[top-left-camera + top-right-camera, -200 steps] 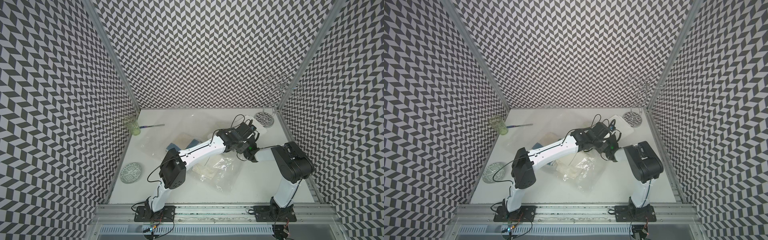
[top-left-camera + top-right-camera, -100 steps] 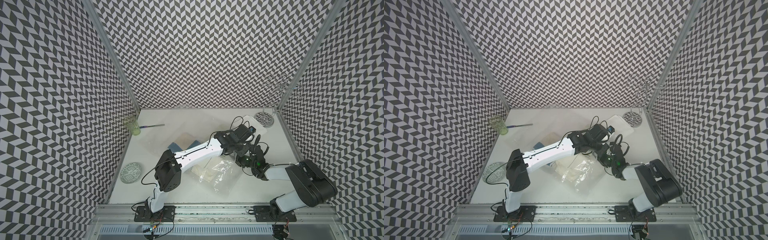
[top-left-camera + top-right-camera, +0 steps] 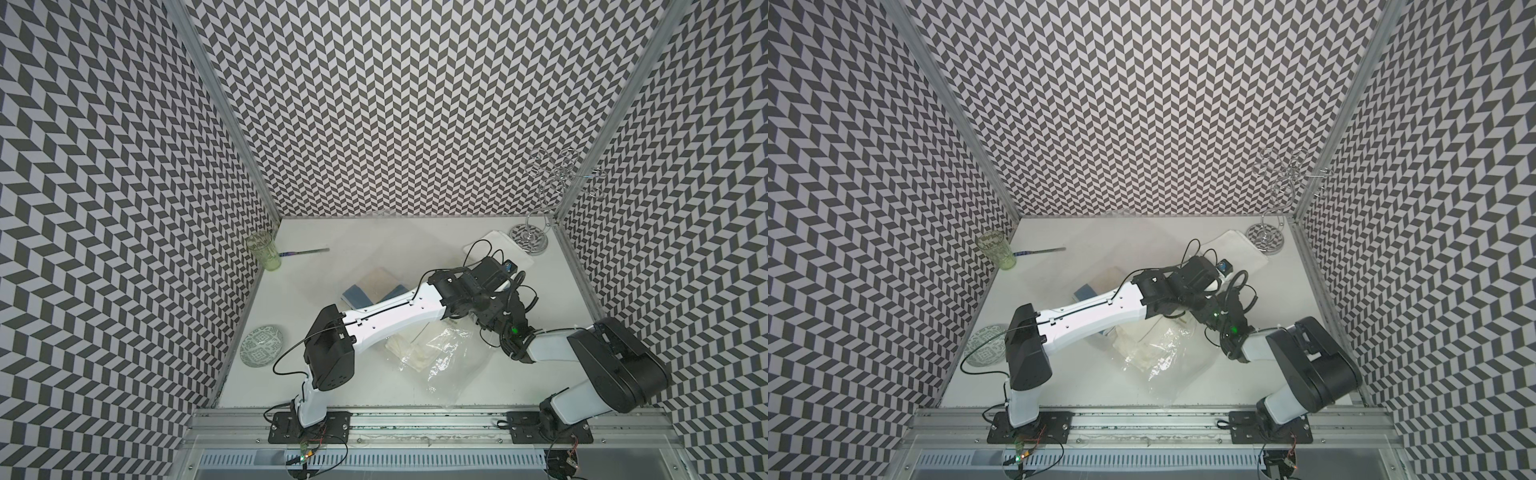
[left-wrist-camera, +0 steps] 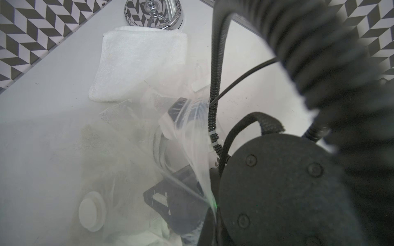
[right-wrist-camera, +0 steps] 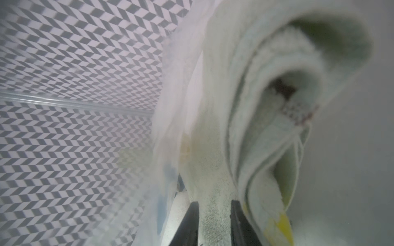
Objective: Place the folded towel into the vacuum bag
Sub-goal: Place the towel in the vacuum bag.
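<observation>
The right pincer [image 5: 213, 205] is nearly closed, its two dark fingers [image 5: 189, 225] still apart at a fold of the cream folded towel [image 5: 213, 170]. The left pincer [image 3: 478, 311] is fully closed; clear film rises towards it, but whether it holds that film I cannot tell. The vacuum bag [image 3: 446, 365] lies crumpled on the middle front of the table [image 3: 386, 395], this towel showing through its film. A white towel [image 4: 138, 61] lies beside the chrome stand [image 4: 153, 10].
</observation>
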Robot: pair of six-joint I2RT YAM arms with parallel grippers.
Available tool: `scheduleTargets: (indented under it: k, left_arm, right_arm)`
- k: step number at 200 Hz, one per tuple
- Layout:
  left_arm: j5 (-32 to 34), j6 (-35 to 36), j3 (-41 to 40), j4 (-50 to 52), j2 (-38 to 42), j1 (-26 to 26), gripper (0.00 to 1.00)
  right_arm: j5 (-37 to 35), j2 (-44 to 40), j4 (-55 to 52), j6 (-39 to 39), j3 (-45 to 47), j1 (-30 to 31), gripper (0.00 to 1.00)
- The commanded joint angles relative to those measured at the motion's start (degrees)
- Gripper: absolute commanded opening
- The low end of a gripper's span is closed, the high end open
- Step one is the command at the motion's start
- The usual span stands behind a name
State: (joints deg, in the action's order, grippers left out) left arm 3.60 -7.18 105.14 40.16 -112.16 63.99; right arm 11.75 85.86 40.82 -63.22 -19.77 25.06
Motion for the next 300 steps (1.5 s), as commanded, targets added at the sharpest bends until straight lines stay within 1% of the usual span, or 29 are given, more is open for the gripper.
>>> scheduleTargets:
  k: [1,16,31,45,65,87,96,107,120,125,138,154,192,240,258,277,300]
  left_arm:
    - [-2.4,0.4,-0.4,-4.0,1.4,1.8,0.0]
    - [-2.6,0.2,-0.1,-4.6,1.6,1.8,0.0]
    - [-3.5,-0.2,0.5,-5.0,2.0,1.8,0.0]
    - [-4.2,-0.5,0.7,-5.3,2.5,2.1,0.0]
    - [-4.4,-0.6,0.7,-4.9,2.9,2.8,0.0]
    - [-4.0,-0.8,0.0,-4.6,3.3,3.5,0.0]
    - [-4.2,-0.9,-0.4,-5.0,3.5,3.6,0.0]
    - [-4.4,-1.0,-0.8,-5.5,3.5,3.7,0.0]
    - [-5.1,-1.0,-0.4,-5.6,3.2,3.7,0.0]
    - [-5.5,-0.8,-0.3,-5.7,3.1,3.8,0.0]
    - [-6.2,-0.5,0.1,-5.8,2.6,3.9,0.0]
    - [-7.4,-0.1,0.9,-5.7,1.6,4.0,0.0]
    - [-8.5,0.7,2.5,-5.1,-0.4,4.6,0.0]
    - [-9.3,1.5,4.2,-5.1,-1.9,4.6,0.0]
    - [-9.7,1.6,4.6,-4.8,-2.3,4.6,0.0]
    - [-9.4,1.6,4.0,-5.0,-2.0,4.6,0.0]
    - [-9.4,1.5,2.8,-5.7,-1.7,4.4,0.0]
  right_arm:
    - [-4.9,-7.4,-5.6,-0.3,2.3,3.1,0.28]
    - [-6.6,-10.7,-9.3,-2.8,3.7,3.0,0.32]
    - [-7.7,-11.3,-11.0,-4.0,3.9,3.0,0.37]
    - [-7.6,-9.3,-8.5,-4.4,4.1,2.5,0.39]
    - [-4.6,-5.5,-6.4,-4.1,3.0,1.3,0.42]
    - [-4.3,-3.1,-4.3,-4.7,3.4,1.3,0.44]
    - [-4.4,-2.1,-2.1,-5.1,4.1,1.3,0.42]
    - [-4.5,-1.0,-2.0,-4.9,3.7,1.3,0.4]
    - [-4.4,0.7,-0.7,-4.4,3.0,1.3,0.36]
    - [-4.5,1.3,-0.2,-4.3,2.7,1.3,0.33]
    - [-5.1,2.8,3.0,-3.7,2.2,1.3,0.2]
    - [-5.3,5.9,5.3,-2.6,0.2,1.2,0.15]
    - [-4.5,12.8,10.2,-1.4,-4.2,1.2,0.13]
    - [-0.6,18.8,22.3,0.1,-6.1,1.3,0.12]
    - [-0.7,19.7,20.6,0.4,-7.8,1.2,0.13]
    - [-1.2,19.8,22.2,0.8,-8.1,1.1,0.13]
    - [0.2,20.9,21.5,3.0,-11.3,1.1,0.13]
